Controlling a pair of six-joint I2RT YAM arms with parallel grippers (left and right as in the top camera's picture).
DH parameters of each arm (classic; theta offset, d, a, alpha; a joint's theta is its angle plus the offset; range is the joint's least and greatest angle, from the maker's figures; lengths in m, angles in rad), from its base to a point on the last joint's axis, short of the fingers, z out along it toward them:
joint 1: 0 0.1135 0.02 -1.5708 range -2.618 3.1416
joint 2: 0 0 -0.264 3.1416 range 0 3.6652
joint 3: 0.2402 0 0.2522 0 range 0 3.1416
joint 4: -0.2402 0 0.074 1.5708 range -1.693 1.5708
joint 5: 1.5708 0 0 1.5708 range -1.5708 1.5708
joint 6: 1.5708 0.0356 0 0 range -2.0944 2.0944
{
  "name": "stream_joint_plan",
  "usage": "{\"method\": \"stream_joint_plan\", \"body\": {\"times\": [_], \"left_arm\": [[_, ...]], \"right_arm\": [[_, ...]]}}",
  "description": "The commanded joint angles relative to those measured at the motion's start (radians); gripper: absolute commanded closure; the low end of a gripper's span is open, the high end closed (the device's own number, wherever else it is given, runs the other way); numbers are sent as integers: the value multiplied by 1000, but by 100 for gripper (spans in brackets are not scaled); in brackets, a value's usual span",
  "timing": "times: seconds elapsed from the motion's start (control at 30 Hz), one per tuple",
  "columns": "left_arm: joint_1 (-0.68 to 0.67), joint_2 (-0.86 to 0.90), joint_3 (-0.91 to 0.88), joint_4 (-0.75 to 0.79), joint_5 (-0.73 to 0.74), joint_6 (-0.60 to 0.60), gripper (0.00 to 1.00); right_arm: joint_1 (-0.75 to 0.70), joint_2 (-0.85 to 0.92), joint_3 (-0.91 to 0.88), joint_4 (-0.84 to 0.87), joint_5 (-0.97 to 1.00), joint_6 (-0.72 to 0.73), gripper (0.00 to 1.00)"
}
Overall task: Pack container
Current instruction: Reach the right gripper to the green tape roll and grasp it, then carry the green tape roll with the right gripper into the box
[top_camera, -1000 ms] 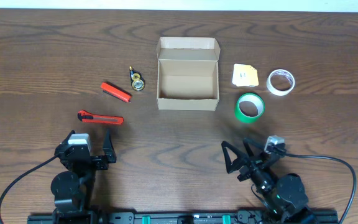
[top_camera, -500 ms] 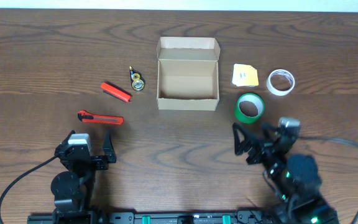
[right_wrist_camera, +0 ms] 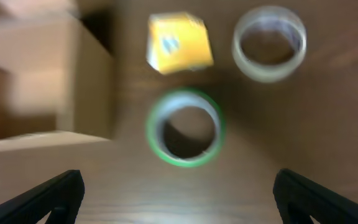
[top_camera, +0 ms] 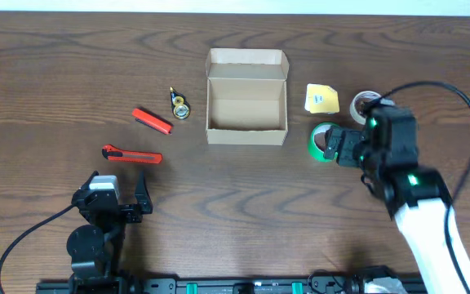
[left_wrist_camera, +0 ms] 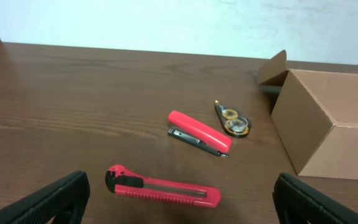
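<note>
Right end effector (right_wrist_camera: 176,186), jaws spread wide, with green ring-shaped tape roll (right_wrist_camera: 185,158) just ahead; an off-centre descent could shove it toward the brown cardboard box (right_wrist_camera: 48,74) at left.

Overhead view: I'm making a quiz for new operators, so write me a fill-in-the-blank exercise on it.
The open cardboard box holds ____. The tape roll nearest the right gripper is coloured ____. The box cutter and stapler lie on the ____ arm's side of the box.
Missing words: nothing; green; left.
</note>
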State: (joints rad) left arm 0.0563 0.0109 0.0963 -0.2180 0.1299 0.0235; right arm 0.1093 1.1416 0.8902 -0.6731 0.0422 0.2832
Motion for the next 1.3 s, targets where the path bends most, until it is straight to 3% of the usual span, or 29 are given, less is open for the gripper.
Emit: {"method": "stream_joint_plan", "body": {"times": [0.0,0.53,0.57,0.63,0.8,0.83,1.1,1.27], "left_arm": [[4,-6,-28,-5,-7,7,5],[4,-6,-28,-5,-7,7,5],[4,-6,-28,-5,-7,7,5],[4,-6,-28,-5,-7,7,5],[4,-6,-28,-5,-7,7,5],[4,-6,-28,-5,-7,7,5],[4,-6,-28,-5,-7,7,5],[4,-6,-28,-5,-7,7,5]], "right_arm": [[-53,126,13,-5,13,-18,1],[-103,510,13,214,17,-19,12],[-103,527,13,224,17,-18,18],[-103,546,13,238,17,-18,47],[-102,535,24,245,18,-18,96],[-102,525,41,227,17,-17,99],[-76,397,299,24,-10,-7,99],[46,347,472,11,-79,5,99]]}}
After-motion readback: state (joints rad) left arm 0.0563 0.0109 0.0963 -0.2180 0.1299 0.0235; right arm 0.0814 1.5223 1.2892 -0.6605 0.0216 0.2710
